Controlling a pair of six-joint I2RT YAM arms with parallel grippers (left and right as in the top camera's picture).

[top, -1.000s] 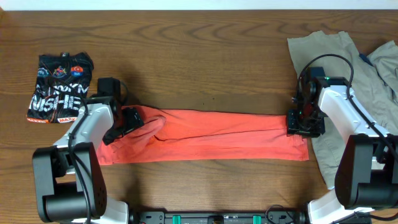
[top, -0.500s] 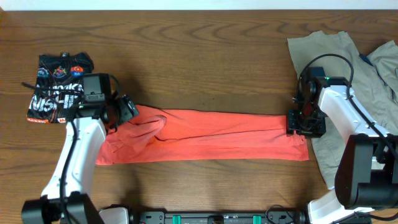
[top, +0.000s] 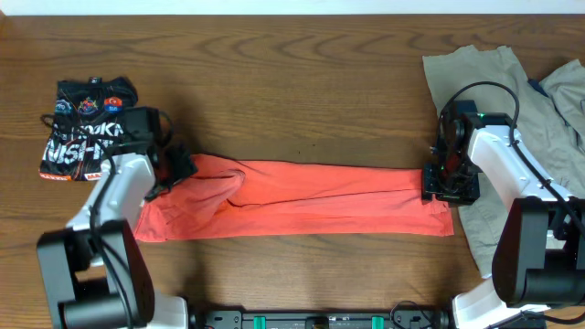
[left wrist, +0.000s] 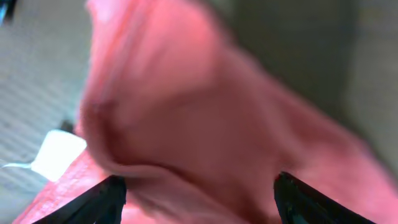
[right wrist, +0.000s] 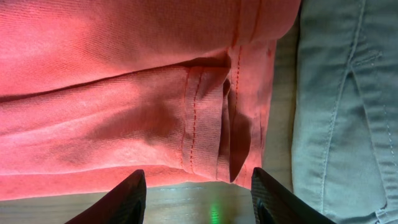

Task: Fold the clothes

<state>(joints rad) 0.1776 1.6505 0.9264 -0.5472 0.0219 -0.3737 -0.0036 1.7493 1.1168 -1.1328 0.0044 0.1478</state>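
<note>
The coral-red T-shirt (top: 302, 199) lies folded into a long narrow strip across the table's front, print hidden. My left gripper (top: 175, 168) is over the strip's bunched left end. In the left wrist view the shirt (left wrist: 205, 112) fills a blurred frame, and the left gripper (left wrist: 199, 200) has its fingers wide apart. My right gripper (top: 448, 183) is over the strip's right end. In the right wrist view it (right wrist: 199, 194) is open above the stitched hem of the shirt (right wrist: 124, 93) and bare wood. Khaki-beige garments (top: 484, 82) lie crumpled at the right, also in the right wrist view (right wrist: 348, 93).
A folded black printed garment (top: 87, 128) lies at the far left, close behind my left arm. A pale grey-green garment (top: 571, 87) overlaps the khaki at the right edge. The dark wood table (top: 302, 82) stretches behind the shirt.
My left gripper shifted left and back along the shirt's left end, and the arm changed its pose. The bunched cloth there was pulled a little leftward. The right arm stayed still.
</note>
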